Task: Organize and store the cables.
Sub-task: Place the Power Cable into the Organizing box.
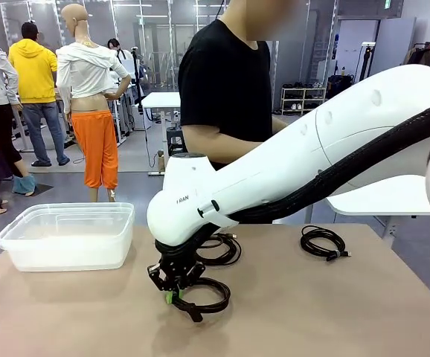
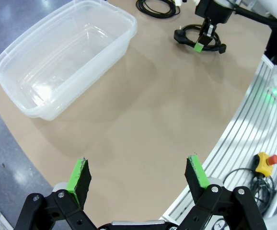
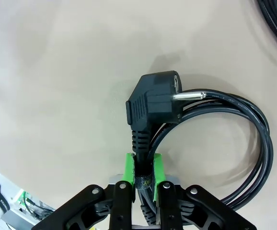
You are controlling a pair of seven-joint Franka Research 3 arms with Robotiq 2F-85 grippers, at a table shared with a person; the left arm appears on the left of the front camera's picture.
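Observation:
My right arm reaches across the middle of the table, and its gripper (image 1: 175, 291) (image 3: 142, 168) is shut on one of the cables, a black coil (image 1: 207, 300) (image 3: 256, 143), just behind its angled plug (image 3: 153, 103). The coil sits low at the tabletop; whether it touches I cannot tell. A second coil (image 1: 222, 249) lies just behind that gripper, and a third (image 1: 324, 242) lies at the right. From the left wrist view, my left gripper (image 2: 138, 172) hangs open over bare table, and the right gripper (image 2: 203, 39) with its coil (image 2: 186, 34) shows far off.
A clear plastic bin (image 1: 66, 256) (image 2: 124, 45) stands empty at the table's left. A person in a black shirt (image 1: 226, 82) stands at the far side. The brown tabletop (image 1: 312, 312) is bare in front. A yellow stop button (image 2: 264, 162) sits beyond the table's edge.

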